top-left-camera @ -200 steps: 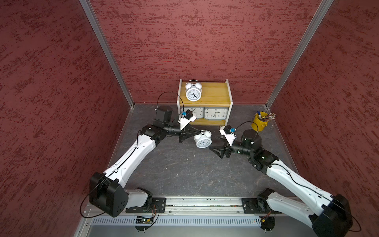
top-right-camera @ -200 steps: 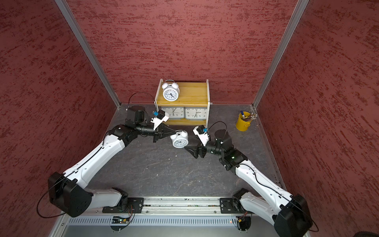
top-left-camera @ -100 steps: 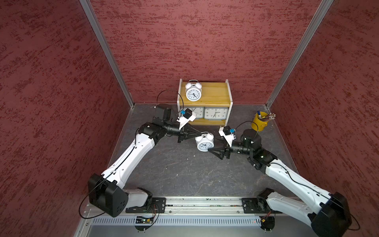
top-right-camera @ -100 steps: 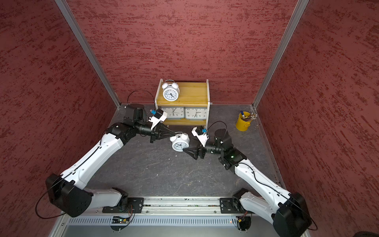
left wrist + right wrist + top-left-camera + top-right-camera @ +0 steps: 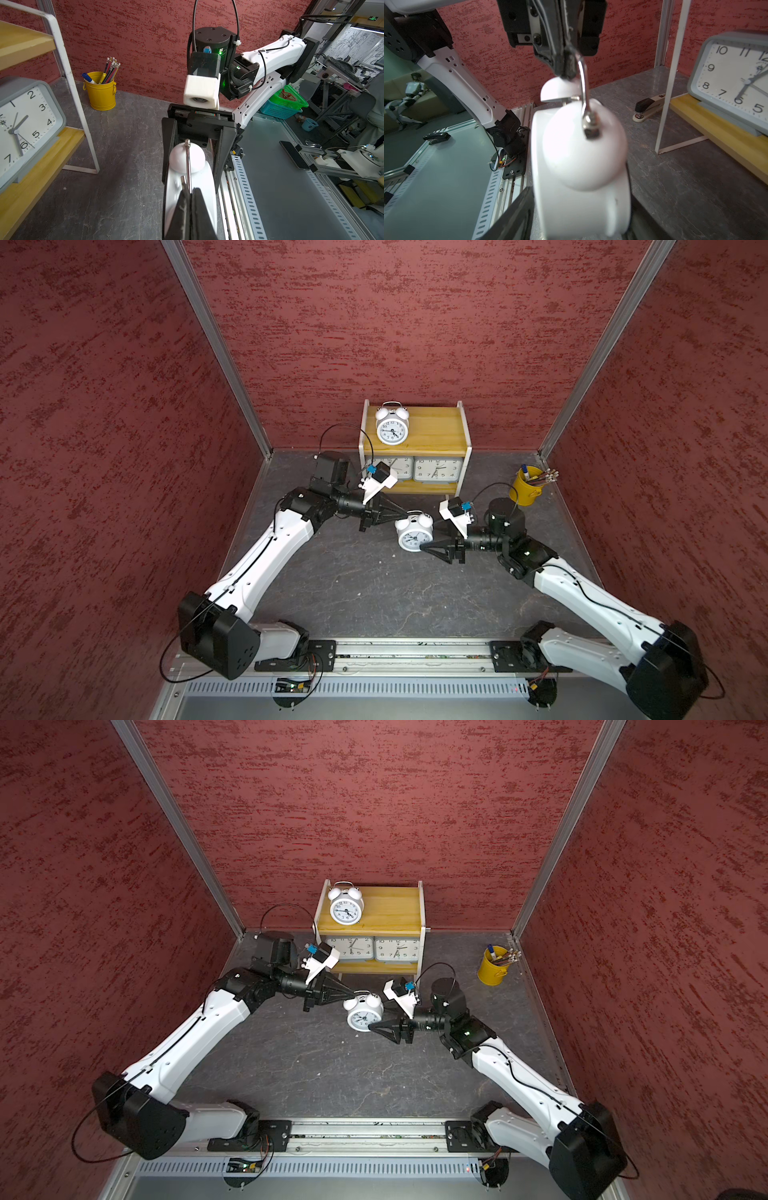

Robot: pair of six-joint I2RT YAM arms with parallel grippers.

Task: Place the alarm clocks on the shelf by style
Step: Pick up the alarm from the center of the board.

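Handover in front of the shelf (image 5: 432, 431), high above the tabletop: the left gripper (image 5: 405, 514) pinches the wire handle (image 5: 188, 164) of a white twin-bell clock (image 5: 413, 536). The right gripper (image 5: 424, 545) straddles its body, seemingly not yet tight. Released early, the clock could slip and fall.

— Anything readable here?
— Only black dial numerals. The grey clock (image 5: 25, 126) shows 2 to 7, and the neighbouring grey clock (image 5: 735, 83) shows 5 to 11.
— And at 12 o'clock, on the shelf (image 5: 440, 427)?
— The twin-bell clock (image 5: 392, 431) has a 1-to-12 dial. The lettering on the stapler (image 5: 650, 105) is too blurred to read
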